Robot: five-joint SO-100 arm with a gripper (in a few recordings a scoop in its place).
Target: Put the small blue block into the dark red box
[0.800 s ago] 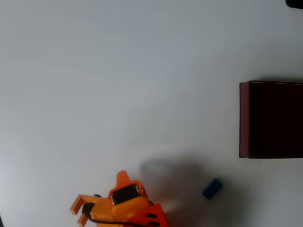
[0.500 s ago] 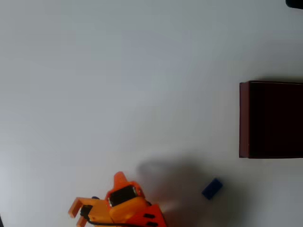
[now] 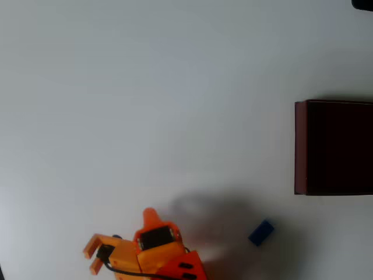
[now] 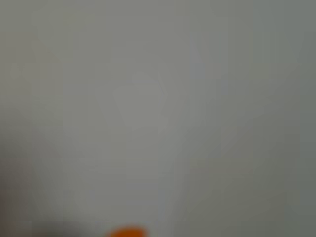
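Gripper (image 3: 93,256) slightly shifted, fingers apart, empty; small blue block (image 3: 261,232) overhead, wrist view blurred.

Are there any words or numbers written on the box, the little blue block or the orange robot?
None can be read.
The dark red box: plain walls, no writing.
The small blue block: plain blue, no marks.
The orange gripper: no label or number seen in the overhead view.
The white table: bare, no print.
The wrist view is too blurred to read anything.
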